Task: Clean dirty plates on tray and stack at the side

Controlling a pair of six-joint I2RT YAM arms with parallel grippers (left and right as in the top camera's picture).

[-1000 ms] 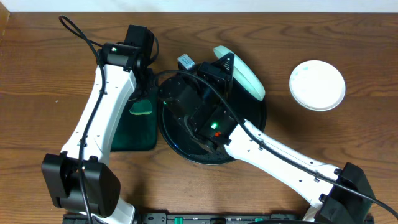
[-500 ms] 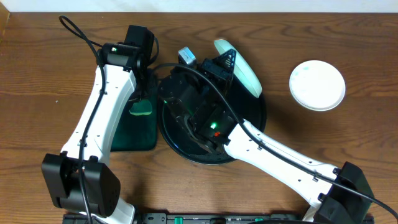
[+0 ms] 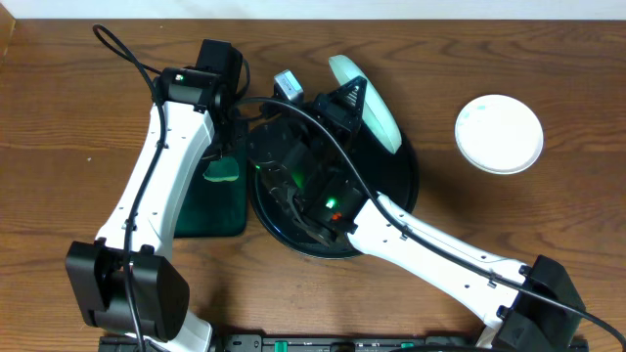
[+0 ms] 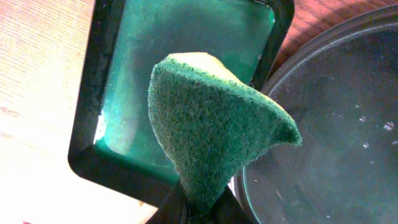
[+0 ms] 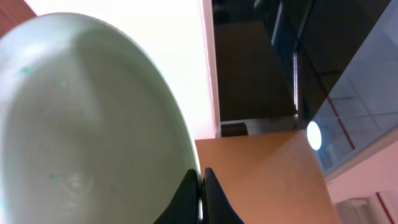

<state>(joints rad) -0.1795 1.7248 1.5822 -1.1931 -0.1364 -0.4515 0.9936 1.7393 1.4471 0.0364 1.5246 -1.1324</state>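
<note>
My right arm covers most of the tray from above. At my right wrist the plate is a pale blur, cut off left and below. The sponge hides most of my left fingers, which the bottom edge crops.

The right arm lies across the tray, blocking its middle; a tilted plate stands over the far rim. Bare worktop lies open between tray and lone plate.
</note>
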